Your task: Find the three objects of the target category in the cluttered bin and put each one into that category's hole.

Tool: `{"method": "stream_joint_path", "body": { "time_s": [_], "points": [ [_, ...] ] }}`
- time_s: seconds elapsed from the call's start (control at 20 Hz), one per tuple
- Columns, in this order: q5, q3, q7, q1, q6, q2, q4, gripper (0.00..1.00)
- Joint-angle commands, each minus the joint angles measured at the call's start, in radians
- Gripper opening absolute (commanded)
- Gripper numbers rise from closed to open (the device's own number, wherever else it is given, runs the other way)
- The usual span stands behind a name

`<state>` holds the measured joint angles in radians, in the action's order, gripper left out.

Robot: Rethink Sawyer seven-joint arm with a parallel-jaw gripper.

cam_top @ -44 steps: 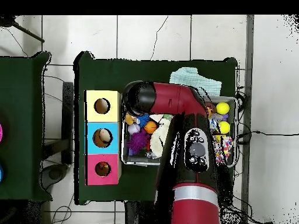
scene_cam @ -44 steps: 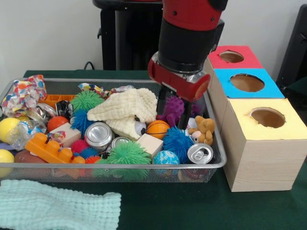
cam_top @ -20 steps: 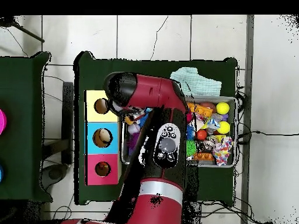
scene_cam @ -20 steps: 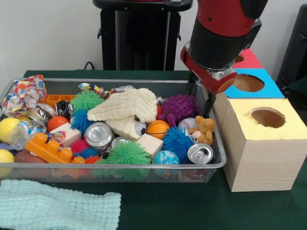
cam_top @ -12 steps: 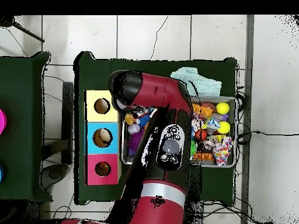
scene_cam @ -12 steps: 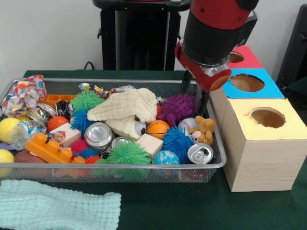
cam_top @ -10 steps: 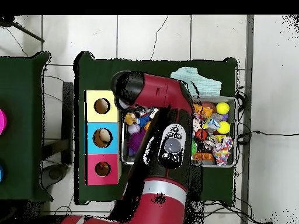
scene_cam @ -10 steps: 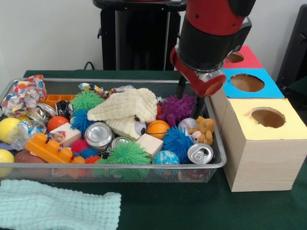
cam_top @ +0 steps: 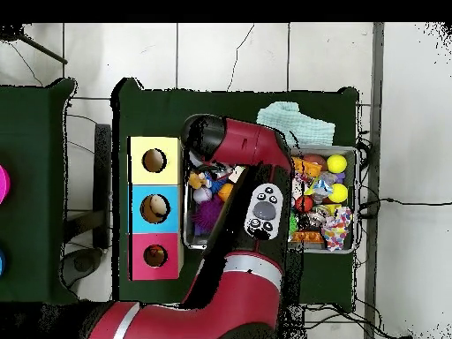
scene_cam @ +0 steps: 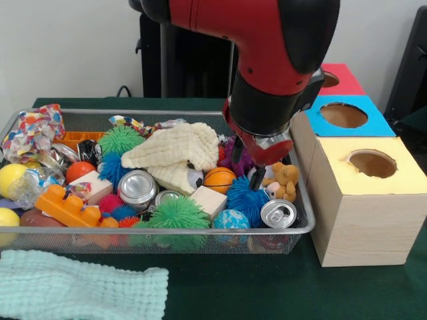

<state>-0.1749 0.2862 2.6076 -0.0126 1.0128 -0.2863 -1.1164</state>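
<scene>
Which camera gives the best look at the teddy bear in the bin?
The front view: the teddy bear sits in plain sight near the bin's end by the yellow box, beside the gripper. Overhead, the arm crowds that end; only a small tan patch shows.

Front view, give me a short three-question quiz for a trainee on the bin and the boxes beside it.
1. True or false: the teddy bear lies in the wire bin, at the end next to the boxes.
2. Which box stands nearest the camera? A red box, B blue box, C yellow box.
3. Fill the gap: on the table in front of the bin lies a pale green ____.
Key: 1 true; 2 C; 3 cloth.
</scene>
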Motion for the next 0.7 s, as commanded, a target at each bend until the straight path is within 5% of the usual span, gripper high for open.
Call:
{"method": "stream_joint_path", "body": {
  "time_s": [0.05, 0.45, 0.7],
  "points": [
    [-0.069, -0.017, 0.303, 0.027, -0.028, 0.044, -0.032, 1.0],
    [-0.134, 0.017, 0.335, 0.085, 0.083, -0.04, -0.074, 1.0],
    [-0.168, 0.029, 0.337, 0.111, 0.053, -0.04, -0.108, 1.0]
  ]
}}
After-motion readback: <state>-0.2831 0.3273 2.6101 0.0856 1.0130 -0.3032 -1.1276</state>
